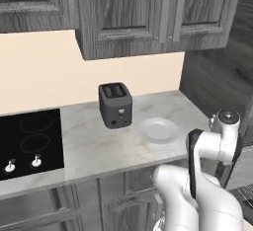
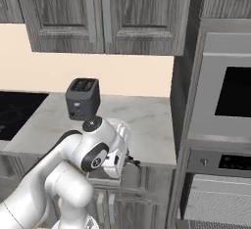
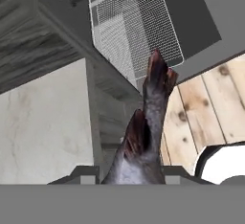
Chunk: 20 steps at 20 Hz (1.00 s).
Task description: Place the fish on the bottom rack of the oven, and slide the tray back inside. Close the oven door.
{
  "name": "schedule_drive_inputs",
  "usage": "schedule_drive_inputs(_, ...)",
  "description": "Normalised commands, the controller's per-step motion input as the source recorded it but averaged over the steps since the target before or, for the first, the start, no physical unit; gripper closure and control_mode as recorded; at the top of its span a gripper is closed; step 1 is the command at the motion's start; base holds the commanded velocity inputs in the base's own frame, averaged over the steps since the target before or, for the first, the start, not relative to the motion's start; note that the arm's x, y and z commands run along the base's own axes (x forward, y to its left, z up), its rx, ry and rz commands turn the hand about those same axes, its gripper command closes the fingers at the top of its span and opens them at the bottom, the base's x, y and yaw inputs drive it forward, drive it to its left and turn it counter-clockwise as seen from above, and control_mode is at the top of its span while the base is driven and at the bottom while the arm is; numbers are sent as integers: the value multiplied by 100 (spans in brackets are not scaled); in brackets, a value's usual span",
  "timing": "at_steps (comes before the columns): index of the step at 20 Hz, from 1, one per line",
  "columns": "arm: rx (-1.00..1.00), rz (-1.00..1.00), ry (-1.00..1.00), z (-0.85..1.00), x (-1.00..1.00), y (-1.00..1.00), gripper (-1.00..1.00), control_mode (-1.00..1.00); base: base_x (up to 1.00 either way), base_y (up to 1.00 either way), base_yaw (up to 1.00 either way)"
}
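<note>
In the hand view, the fish point(image 3: 146, 141) is seen clamped between the two finger tips of the gripper point(image 3: 131, 173), whose jaws are closed on its grey body; the tail end points away from the tool, toward the top of that view. Beyond the tail, the tray point(image 3: 129, 24), a grey wire-mesh grid, is seen drawn out over the lowered oven door point(image 3: 210, 22), with the open front of the oven point(image 3: 57, 0) just to the side of it. The tail tip is seen overlapping the near edge of the mesh in this view, but whether it is touching or held above it cannot be told. A pale marble counter point(image 3: 40, 127) is seen to one side of the tool and a wooden floor point(image 3: 210, 113) to the other. In the left base view, the arm is folded low in front of the counter edge, and a white plate point(image 1: 158, 130) is seen lying on the marble beyond the arm, with a dark toaster point(image 1: 115, 105) just past the plate and a black cooktop point(image 1: 29, 138) well apart on the far side. In the right base view, the mesh of the rack point(image 2: 218, 201) is seen low at the far side from the arm, below a control panel point(image 2: 220, 162).
</note>
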Motion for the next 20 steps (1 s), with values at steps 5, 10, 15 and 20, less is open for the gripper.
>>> schedule_drive_inputs(5, 0, 0, 0, 0, 0, 0, 100, 100, -64, -49, -40)
schedule_drive_inputs(10, 0, 0, 0, 0, 0, 0, 100, 100, -28, -55, -48)
schedule_drive_inputs(15, 0, 0, 0, 0, 0, 0, 100, 100, 1, -25, -46)
schedule_drive_inputs(20, 0, 0, 0, 0, 0, 0, 100, 100, 26, 4, -47)
